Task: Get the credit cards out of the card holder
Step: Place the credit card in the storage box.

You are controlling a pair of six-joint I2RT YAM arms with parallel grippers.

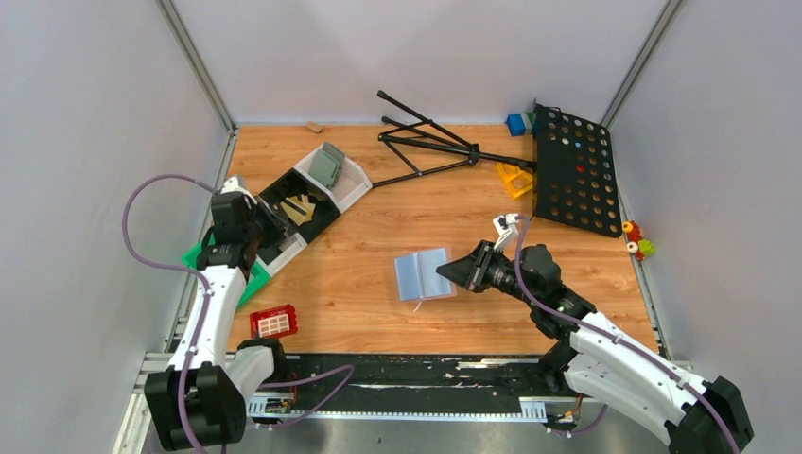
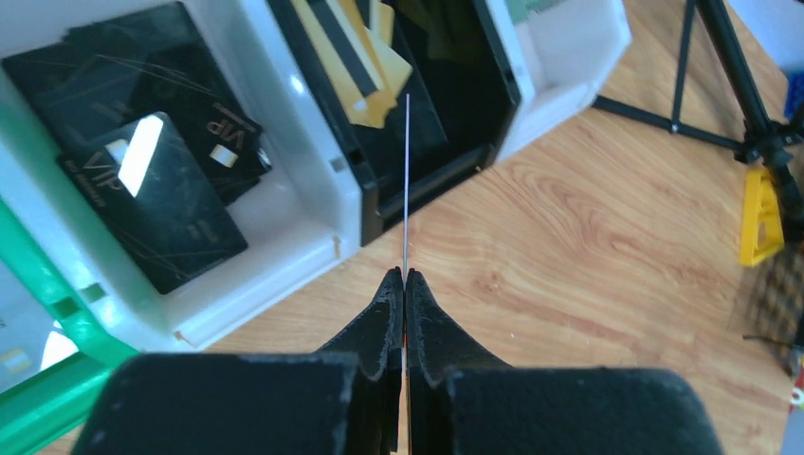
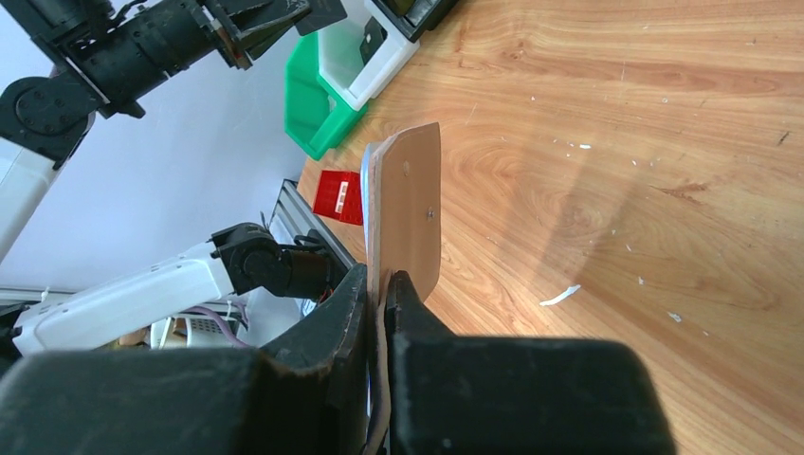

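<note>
While the left gripper (image 2: 405, 275) hangs over the row of bins at the left edge, its fingers are pinched tight on a thin card (image 2: 407, 180), seen edge-on as a pale line rising straight from the tips. Beyond that card sits a white bin (image 2: 318, 171) holding several black cards (image 2: 161, 204) with small pale marks, stacked loosely and overlapping. Next to it a black bin (image 2: 455, 166) holds gold cards (image 2: 365, 66), and a green bin (image 2: 38, 284) sits on the white bin's other side. Over the middle of the table is the card holder (image 1: 423, 274), open, its light blue-grey face upward in the overhead view. The right gripper (image 3: 384, 277) clamps the holder's right edge, fingers nearly together, with the salmon-tan side showing between them in the wrist view. The holder is raised off the wood. A red block (image 1: 273, 322) lies near the left arm's base, and a folded black tripod (image 1: 430, 142) lies toward the back.
</note>
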